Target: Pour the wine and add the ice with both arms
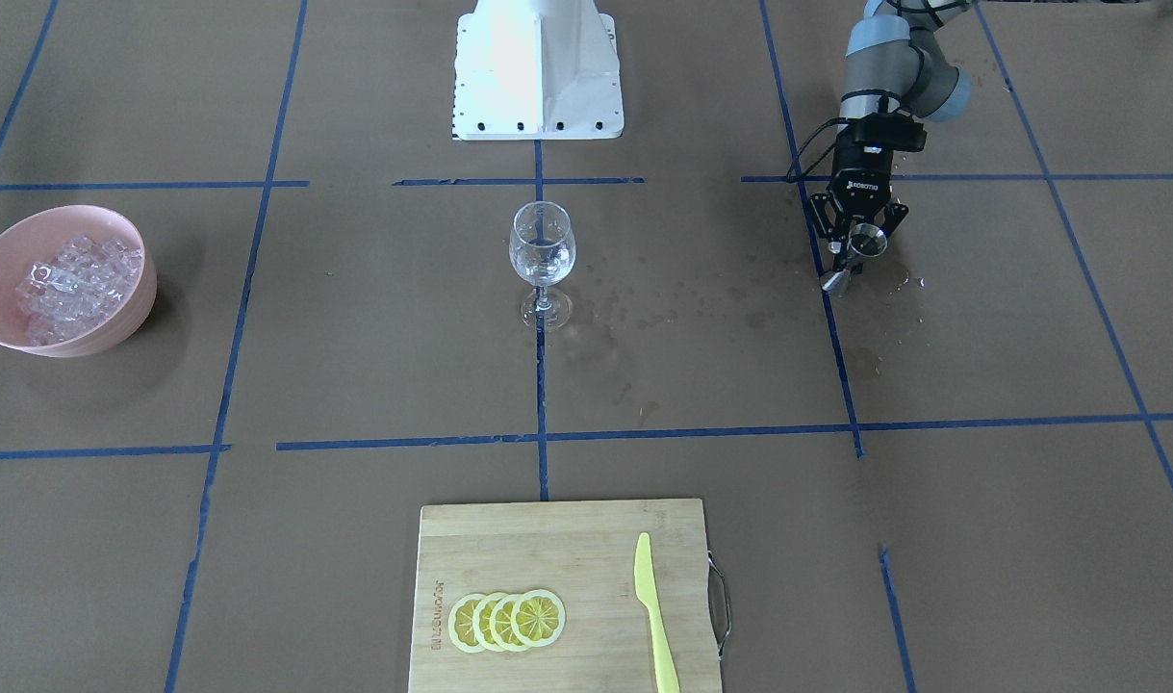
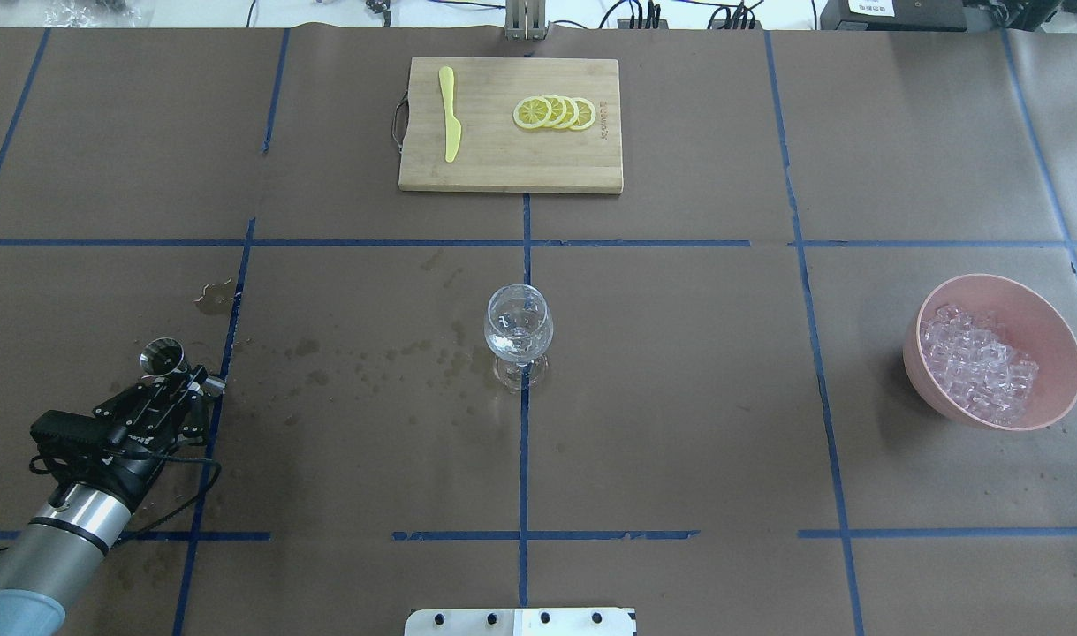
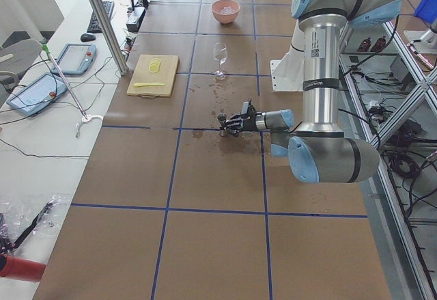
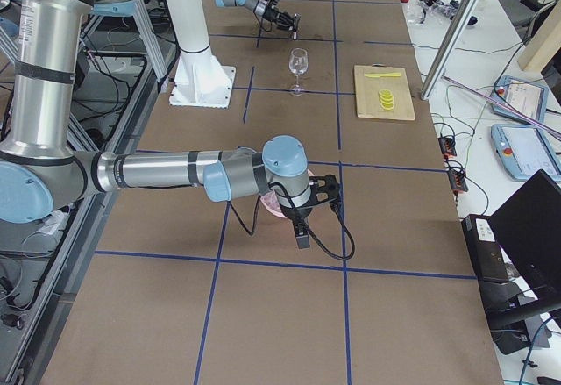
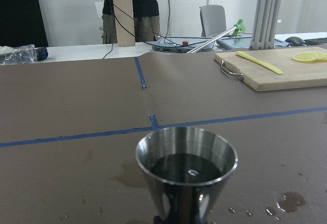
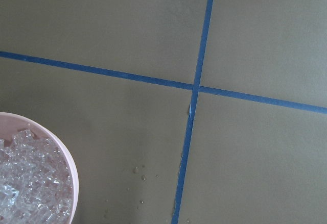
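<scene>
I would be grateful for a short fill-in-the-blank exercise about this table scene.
1. The jigger is held by the ___ tool.
2. The ice lies in a ___ bowl.
3. On the board, beside the lemon slices, lies a yellow ___.
Missing words: left; pink; knife.

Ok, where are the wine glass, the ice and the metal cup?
wine glass (image 2: 519, 329): overhead view, on its rounded bowl.
ice (image 2: 980, 364): overhead view, middle of the heap.
metal cup (image 5: 176, 198): left wrist view, front of its outer wall.
</scene>
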`<act>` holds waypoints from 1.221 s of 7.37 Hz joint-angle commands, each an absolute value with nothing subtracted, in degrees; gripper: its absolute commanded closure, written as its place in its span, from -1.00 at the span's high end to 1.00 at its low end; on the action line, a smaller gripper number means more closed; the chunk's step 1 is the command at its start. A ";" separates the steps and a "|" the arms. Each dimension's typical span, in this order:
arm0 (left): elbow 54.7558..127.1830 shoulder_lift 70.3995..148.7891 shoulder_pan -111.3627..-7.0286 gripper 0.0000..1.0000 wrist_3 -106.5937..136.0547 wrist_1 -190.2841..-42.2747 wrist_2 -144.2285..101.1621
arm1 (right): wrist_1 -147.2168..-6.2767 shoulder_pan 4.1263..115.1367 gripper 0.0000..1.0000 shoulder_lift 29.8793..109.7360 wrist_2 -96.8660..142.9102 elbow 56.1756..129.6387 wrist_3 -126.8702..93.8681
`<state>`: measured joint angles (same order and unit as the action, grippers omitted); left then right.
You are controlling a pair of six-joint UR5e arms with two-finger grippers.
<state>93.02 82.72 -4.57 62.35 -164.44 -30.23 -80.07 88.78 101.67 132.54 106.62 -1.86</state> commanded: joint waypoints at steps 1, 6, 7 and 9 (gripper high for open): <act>92.90 82.79 -4.57 -1.00 61.97 -166.10 -30.23 | -80.07 88.77 1.00 101.60 132.54 106.61 -1.93; 93.69 83.32 -6.06 -1.00 39.09 -185.05 -30.41 | -80.07 88.77 1.00 101.60 132.54 106.52 -1.93; 93.87 86.37 -6.15 -1.00 31.98 -188.40 -30.67 | -80.07 88.77 1.00 101.60 132.54 106.44 -1.93; 94.92 92.69 -6.41 -1.00 25.23 -188.35 -30.76 | -80.07 88.77 1.00 101.69 132.54 106.44 -1.93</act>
